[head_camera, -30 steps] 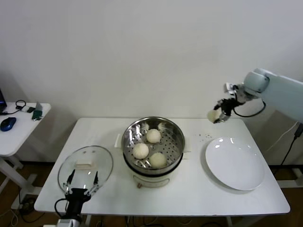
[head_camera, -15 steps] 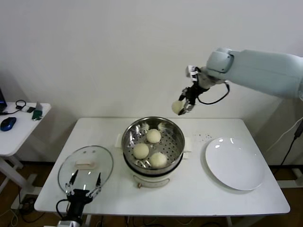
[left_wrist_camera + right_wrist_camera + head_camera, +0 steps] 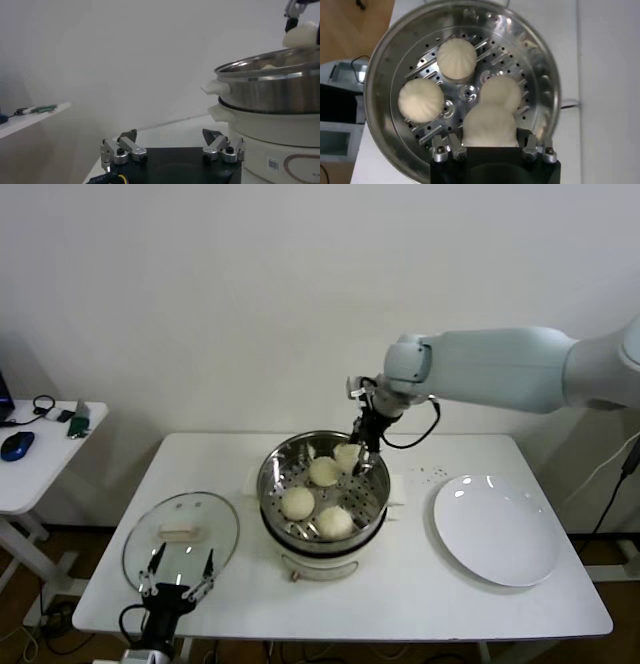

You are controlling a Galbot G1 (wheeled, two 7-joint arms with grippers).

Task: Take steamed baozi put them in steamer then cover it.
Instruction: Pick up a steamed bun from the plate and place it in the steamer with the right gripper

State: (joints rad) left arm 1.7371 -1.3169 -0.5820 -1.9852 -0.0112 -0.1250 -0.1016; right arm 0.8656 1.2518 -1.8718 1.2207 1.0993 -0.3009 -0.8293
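nearest us, our left gripper sits parked at the table edge, jaws wide, right by the glass lid. further back our right gripper pinches the fourth bun, hanging just over the steamer with three buns below it. looks like the free spot is the back right, so straight down should do it.

Steamer sits mid-table, open-topped; 3 baozi on its floor leave bare perforated room only at back-right; right gripper w/ 4th bun hangs over that spot, arm blocking approach from right-rear; plate takes table's right side; cover lies flat at left, left gripper just at its near edge; front table strip free.
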